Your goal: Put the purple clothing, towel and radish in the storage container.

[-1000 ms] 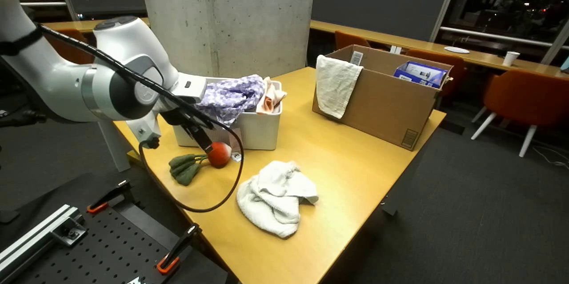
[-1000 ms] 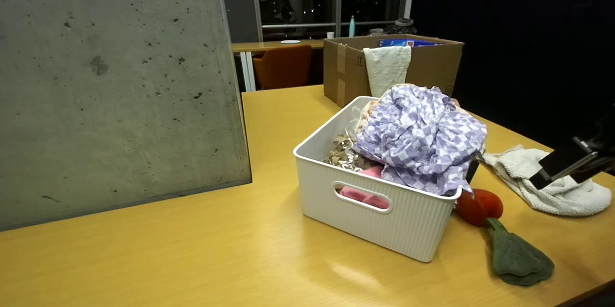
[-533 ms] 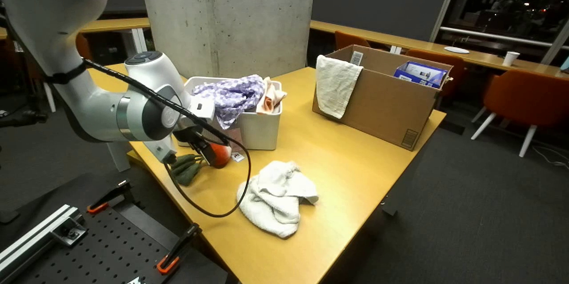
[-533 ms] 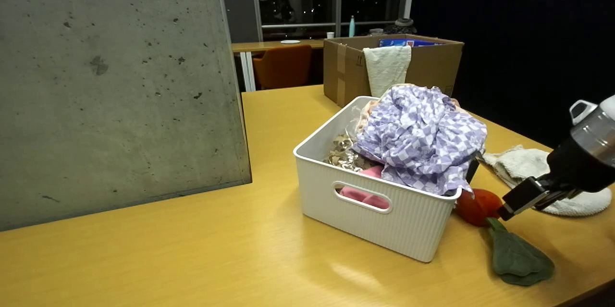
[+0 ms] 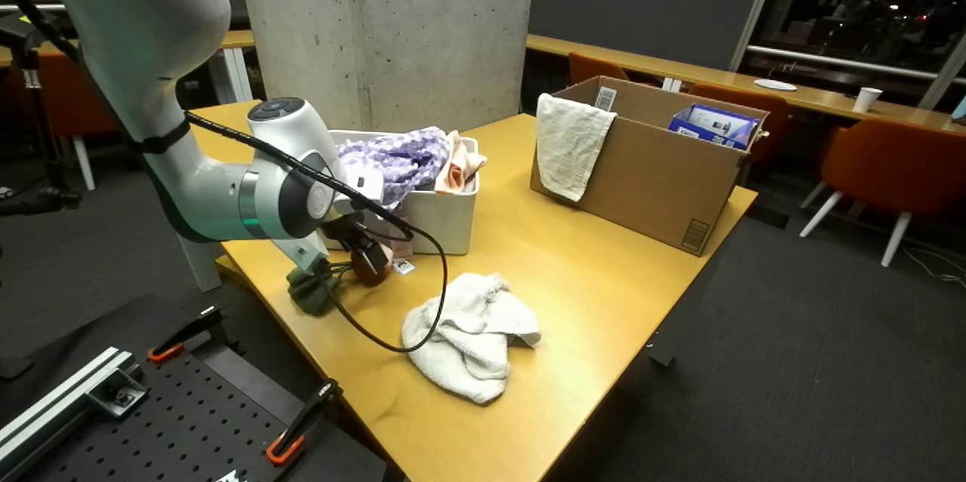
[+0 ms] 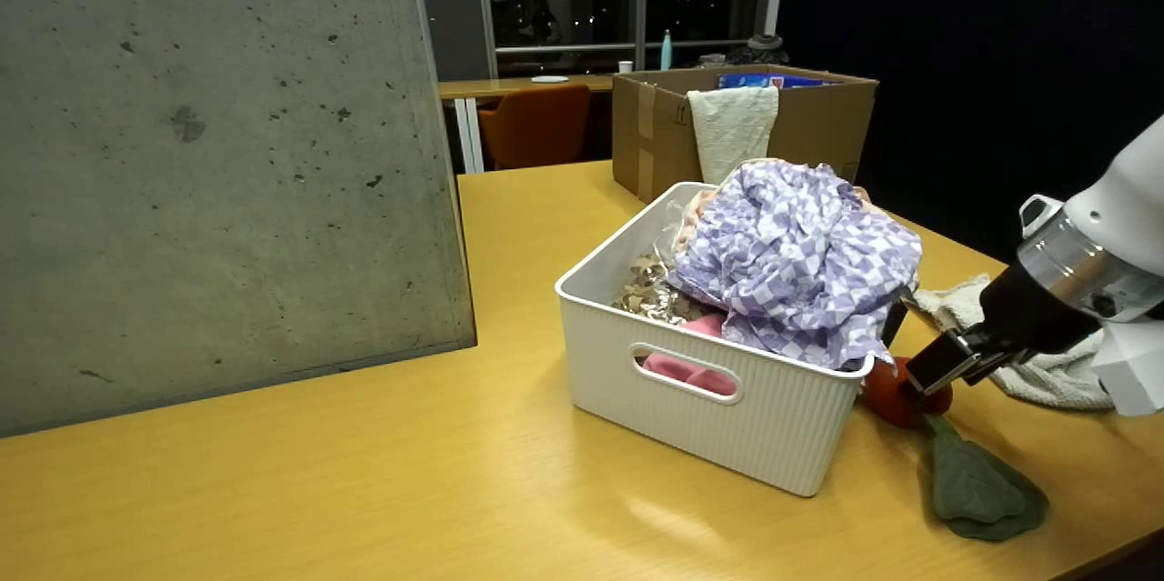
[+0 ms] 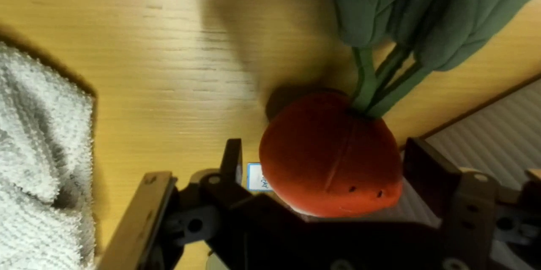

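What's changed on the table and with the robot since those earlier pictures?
The gripper has come lower and over to the radish, and now stands open on either side of it, with a gap on one side in the wrist view. Nothing was visibly taken hold of or let go. The radish and towel stayed on the table, the purple clothing in the storage container.

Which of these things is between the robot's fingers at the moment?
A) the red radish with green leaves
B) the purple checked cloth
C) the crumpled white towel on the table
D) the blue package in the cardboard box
A: in the wrist view the red radish lies between the spread fingers, with a gap showing on one side, while the white towel lies apart from them.
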Motion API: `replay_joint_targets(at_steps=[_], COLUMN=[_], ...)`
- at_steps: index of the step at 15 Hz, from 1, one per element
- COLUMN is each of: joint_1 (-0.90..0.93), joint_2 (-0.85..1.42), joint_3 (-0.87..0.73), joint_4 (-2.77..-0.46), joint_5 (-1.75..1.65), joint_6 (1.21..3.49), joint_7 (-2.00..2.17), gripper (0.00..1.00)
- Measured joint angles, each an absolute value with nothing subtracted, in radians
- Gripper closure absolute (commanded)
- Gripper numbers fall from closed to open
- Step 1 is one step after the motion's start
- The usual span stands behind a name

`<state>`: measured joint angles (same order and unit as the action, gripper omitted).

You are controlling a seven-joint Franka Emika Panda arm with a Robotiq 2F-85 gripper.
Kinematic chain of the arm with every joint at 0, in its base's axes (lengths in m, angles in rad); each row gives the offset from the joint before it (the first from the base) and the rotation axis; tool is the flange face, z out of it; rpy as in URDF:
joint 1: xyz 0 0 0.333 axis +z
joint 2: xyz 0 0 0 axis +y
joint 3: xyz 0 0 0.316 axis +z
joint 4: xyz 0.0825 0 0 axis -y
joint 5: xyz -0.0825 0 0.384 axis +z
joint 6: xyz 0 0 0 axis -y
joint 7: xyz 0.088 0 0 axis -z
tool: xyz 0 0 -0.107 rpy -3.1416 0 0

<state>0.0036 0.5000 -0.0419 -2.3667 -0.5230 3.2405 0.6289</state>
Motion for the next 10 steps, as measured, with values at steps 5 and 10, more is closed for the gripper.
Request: replay_joint_targets(at_steps=[5, 10], joint_1=[0.003, -0.001], joint_2=[0.521, 0.519], joint_3=[-0.036, -0.057], joint_4=[-2.337, -2.345], joint_5=[-0.523, -0.524], joint_6=[3.241, 3.243], joint_7=[0.622, 0.621], gripper=[0.73, 0.99])
